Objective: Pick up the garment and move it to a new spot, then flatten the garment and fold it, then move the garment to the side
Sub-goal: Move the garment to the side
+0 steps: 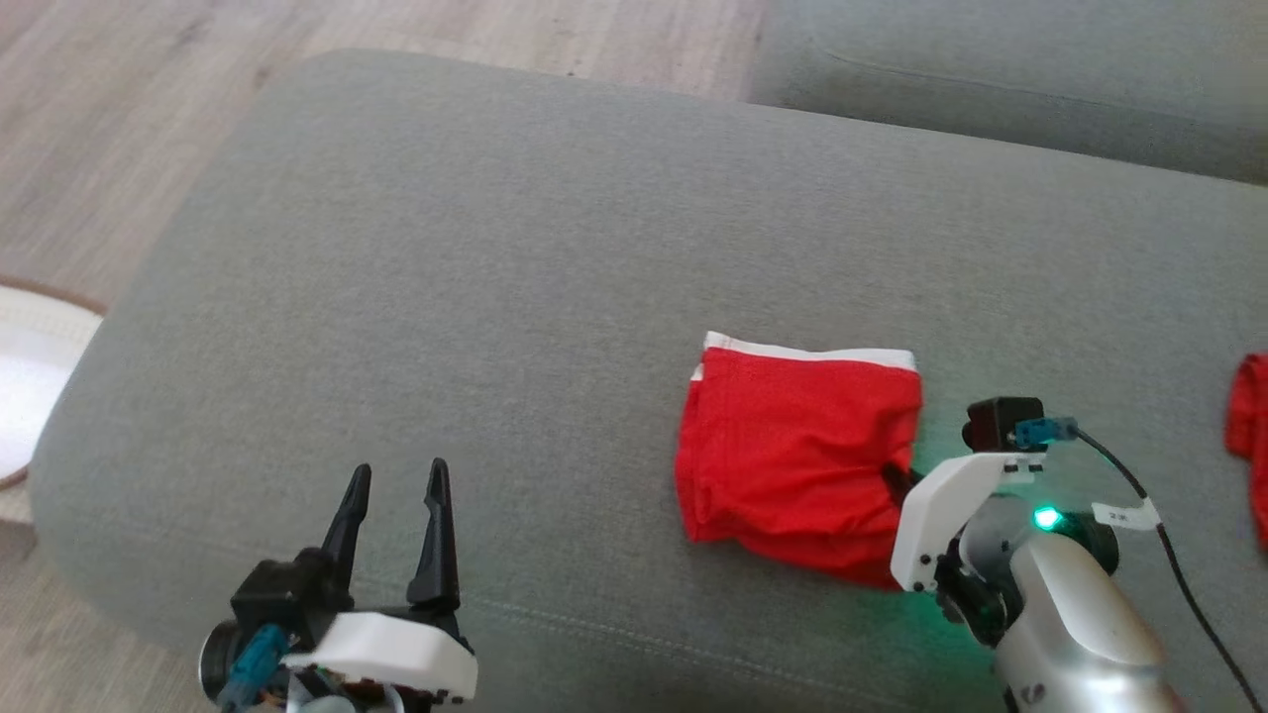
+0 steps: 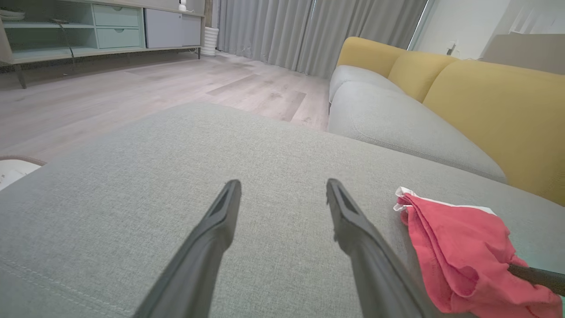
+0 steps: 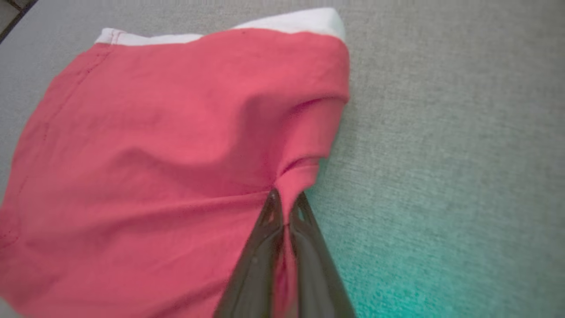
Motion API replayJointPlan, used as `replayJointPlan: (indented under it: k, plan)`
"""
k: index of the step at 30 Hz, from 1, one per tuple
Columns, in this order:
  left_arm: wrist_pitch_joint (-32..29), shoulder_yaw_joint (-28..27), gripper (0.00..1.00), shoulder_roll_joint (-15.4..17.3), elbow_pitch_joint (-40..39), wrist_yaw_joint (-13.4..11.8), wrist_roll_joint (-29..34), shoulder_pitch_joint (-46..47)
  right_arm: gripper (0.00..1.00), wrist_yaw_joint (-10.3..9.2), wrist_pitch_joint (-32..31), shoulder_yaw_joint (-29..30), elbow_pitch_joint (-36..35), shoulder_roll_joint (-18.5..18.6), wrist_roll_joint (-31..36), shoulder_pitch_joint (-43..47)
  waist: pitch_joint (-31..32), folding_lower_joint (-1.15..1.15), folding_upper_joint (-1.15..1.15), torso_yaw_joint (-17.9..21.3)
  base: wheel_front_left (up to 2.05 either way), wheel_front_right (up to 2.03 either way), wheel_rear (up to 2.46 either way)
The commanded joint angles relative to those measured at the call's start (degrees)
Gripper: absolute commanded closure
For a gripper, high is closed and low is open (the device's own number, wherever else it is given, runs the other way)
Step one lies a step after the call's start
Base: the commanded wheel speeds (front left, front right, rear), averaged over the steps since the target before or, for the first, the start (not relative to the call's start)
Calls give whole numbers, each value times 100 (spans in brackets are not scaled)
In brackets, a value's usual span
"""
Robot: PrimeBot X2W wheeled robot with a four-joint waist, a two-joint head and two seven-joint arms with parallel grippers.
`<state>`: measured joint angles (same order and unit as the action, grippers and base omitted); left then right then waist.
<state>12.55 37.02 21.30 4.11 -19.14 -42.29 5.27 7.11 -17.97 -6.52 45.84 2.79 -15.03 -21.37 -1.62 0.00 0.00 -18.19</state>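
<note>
**Desk:** What has the right gripper [image 3: 288, 197] got?

**Photographer:** Its jaws are closed tight on a small fold at the edge of the red garment [image 3: 154, 132]. The rest lies folded on the grey cushion [image 3: 441, 110], ahead and left of the fingertips.

**Desk:** The risk?

**Photographer:** Likely a thin pinch. Once lifted, the layers could fall open or the cloth slip free. The left gripper [image 1: 398, 471] stands wide and empty, well beyond the garment, too far to steady it.

The left gripper [image 2: 283, 185] rises from bottom centre, its dark fingers spread wide above the grey cushion [image 2: 132, 198]. At lower right lies the red garment [image 2: 459, 247], white band uppermost, with the right gripper [image 2: 516, 269] nipping its near fold. Yellow sofa backs [image 2: 485, 101] fill the upper right.
</note>
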Motion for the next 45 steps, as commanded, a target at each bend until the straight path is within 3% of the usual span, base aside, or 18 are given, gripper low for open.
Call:
replayJointPlan:
  k: [1, 7, 19, 25, 32, 39, 45]
  plan:
    - [62, -219, 0, 58, -146, 14, 24, 268, 100, 37, 118, -149, -133, 9, 52, -324, 1, 0, 0, 150, 0, 0, 0]
    - [112, -257, 0, -13, -211, 37, 4, 255, 100, 37, 416, -64, -84, 12, 230, -571, -78, 0, 0, 793, 0, 0, 0]
    - [148, -236, 0, -132, -293, 148, 85, 496, 100, 37, 742, 74, -313, 11, 686, -1095, -610, 0, 0, 2761, 0, 0, 0]
    - [80, -193, 0, -100, -277, 191, 171, 744, 100, 37, 800, -92, -412, 10, 527, -1247, -821, 0, 0, 3364, 0, 0, 0]
    - [40, -160, 0, -95, -252, 209, 209, 885, 100, 37, 825, -229, -336, 10, 464, -1372, -895, 0, 0, 3492, 0, 0, 0]
    - [47, -151, 0, -112, -192, 213, 187, 875, 100, 37, 775, -387, -150, 39, 788, -1814, -835, 0, 0, 3196, 0, 0, 0]
    - [100, -222, 0, -131, -189, 195, 155, 808, 100, 37, 550, -555, -48, 524, 1037, -2282, -808, 0, 0, 2855, 0, 0, 0]
